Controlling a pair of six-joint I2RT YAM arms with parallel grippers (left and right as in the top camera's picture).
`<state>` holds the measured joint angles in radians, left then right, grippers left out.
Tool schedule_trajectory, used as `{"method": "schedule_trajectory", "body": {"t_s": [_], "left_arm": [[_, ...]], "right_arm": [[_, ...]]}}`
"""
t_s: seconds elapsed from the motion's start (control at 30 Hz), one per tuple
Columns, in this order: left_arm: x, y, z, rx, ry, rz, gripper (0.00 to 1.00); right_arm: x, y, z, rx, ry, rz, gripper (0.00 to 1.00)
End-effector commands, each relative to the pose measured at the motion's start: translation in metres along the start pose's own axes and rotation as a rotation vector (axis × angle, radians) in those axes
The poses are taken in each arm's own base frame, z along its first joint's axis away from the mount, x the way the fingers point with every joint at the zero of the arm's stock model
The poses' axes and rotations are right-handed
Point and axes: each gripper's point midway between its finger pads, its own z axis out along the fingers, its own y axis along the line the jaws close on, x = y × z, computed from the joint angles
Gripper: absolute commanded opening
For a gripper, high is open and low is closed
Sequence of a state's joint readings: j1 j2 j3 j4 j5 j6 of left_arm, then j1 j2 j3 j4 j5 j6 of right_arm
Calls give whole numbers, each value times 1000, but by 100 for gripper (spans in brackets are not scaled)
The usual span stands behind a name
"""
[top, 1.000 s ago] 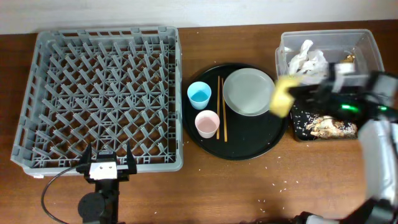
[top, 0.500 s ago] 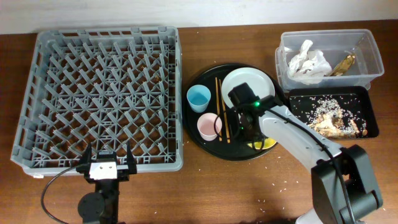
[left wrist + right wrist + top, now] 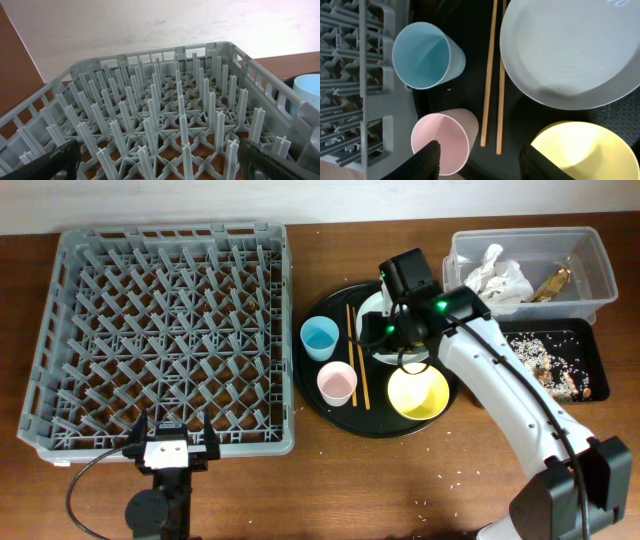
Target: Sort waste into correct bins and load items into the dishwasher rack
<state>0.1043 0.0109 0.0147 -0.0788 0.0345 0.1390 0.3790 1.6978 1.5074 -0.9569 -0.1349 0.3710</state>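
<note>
The trash part looks done. The crumpled white paper napkins (image 3: 493,272) and the small brown-yellow wrapper scrap (image 3: 552,280) lie inside the clear plastic tub (image 3: 598,252). The beige rice-like crumbs (image 3: 552,368) lie in the shallow black rectangular tray (image 3: 586,332) just beside it. A few tiny crumbs (image 3: 458,475) lie on the brown wooden table (image 3: 330,490).

The loading part is not begun, I think. The big grey plastic rack with pegs (image 3: 175,232) has nothing in it. All the dishes sit on the large round black tray (image 3: 372,423): the small light-blue cup (image 3: 320,335), the small pink cup (image 3: 336,382), the two thin wooden chopsticks (image 3: 355,360), the pale grey round plate (image 3: 570,50) and the yellow bowl (image 3: 418,393). All five need to go into the rack.

The right gripper (image 3: 482,159) hangs over the round tray, above the plate, beside the chopsticks. Its fingers are half open and hold nothing. The left gripper (image 3: 172,424) sits at the near edge of the rack, fingers spread wide, with nothing in them.
</note>
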Motion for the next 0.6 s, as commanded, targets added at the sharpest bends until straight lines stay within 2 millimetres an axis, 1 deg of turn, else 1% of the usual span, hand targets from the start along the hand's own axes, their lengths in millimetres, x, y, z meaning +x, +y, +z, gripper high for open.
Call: {"method": "schedule_trajectory", "body": {"t_s": [0.0,0.3,0.5,0.57], "left_arm": [[2,1,0,-2,4,15,99],[2,1,0,-2,3,15,99],[3,1,0,-3,4,15,99],[2,1,0,-2,3,15,99]], "right_arm": [[-7,7,-12,-29,-31,8,52],[-3,5,-11,-22,-15,10,52],[-3,5,-11,-22,-15,9,52],[-6,7,-12,-29,-29,3,52]]}}
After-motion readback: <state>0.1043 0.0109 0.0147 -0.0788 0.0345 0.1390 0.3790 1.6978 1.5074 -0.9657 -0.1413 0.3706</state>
